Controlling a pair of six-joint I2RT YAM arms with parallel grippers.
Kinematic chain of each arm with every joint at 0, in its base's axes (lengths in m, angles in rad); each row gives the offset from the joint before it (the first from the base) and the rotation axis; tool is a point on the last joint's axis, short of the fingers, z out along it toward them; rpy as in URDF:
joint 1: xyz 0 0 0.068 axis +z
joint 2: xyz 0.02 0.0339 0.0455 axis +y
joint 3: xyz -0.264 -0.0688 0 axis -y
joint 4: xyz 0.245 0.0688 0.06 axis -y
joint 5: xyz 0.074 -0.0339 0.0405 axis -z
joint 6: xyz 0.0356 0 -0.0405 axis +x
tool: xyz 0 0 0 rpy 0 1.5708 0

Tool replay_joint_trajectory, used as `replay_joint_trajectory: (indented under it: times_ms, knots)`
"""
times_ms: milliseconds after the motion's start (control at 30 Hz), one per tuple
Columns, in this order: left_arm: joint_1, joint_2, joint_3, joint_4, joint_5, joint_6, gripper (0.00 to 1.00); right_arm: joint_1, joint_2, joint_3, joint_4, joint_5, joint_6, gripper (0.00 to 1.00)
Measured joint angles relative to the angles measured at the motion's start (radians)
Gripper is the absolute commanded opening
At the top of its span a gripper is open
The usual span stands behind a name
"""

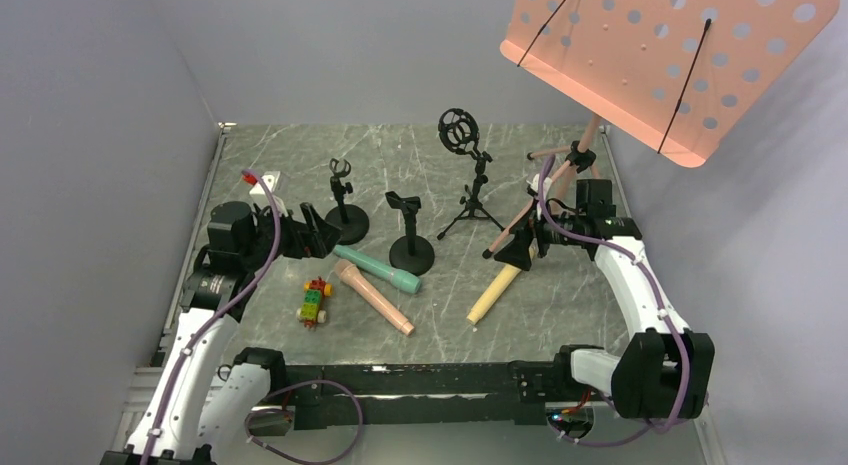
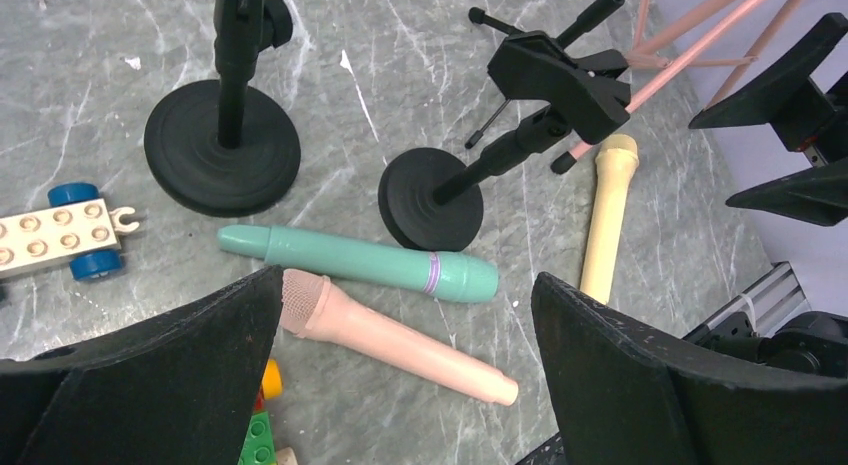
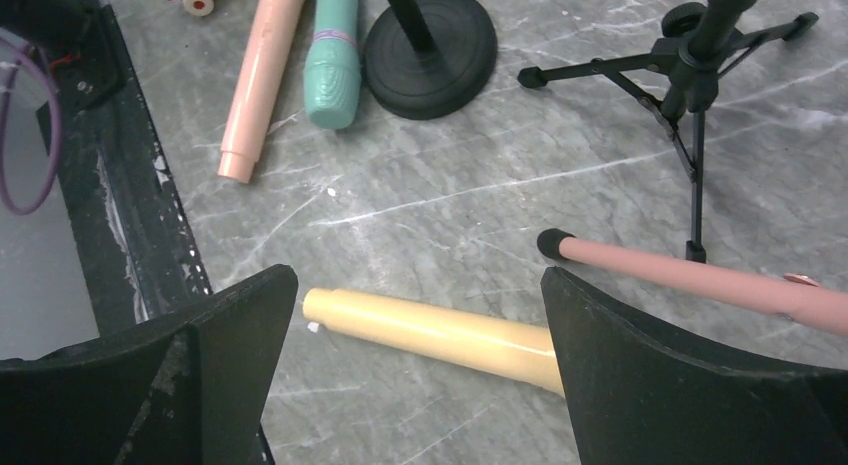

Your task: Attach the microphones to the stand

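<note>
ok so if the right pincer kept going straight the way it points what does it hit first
Most likely the black round-base stand, standing straight ahead of the open right pincer in its wrist view. Nothing else shows in between, though depth is hard to judge.

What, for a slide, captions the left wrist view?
Open left tool frames teal plastic microphone, pink plastic microphone, yellow plastic microphone by black round-base stands.

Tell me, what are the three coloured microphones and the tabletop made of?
The teal microphone, pink microphone and yellow microphone look like smooth moulded plastic: uniform colour, soft sheen. The tabletop looks like grey marble with white veins, though it may be a printed surface.
</note>
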Motion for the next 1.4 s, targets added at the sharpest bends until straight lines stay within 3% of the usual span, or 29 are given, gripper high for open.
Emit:
replay_joint_trajectory:
  times_ms: [967, 1233, 1400]
  knots:
    - [-0.251, 0.109, 0.129, -0.011, -0.211, -0.002, 0.99, 0.000, 0.017, -0.001, 0.053, 0.033, 0.030, 1.00]
    - [-0.424, 0.270, 0.338, -0.159, -0.536, -0.045, 0.99, 0.000, 0.013, -0.001, 0.052, 0.032, 0.026, 1.00]
    - [-0.445, 0.355, 0.394, -0.185, -0.647, -0.087, 0.99, 0.000, 0.020, -0.001, 0.052, 0.032, 0.026, 1.00]
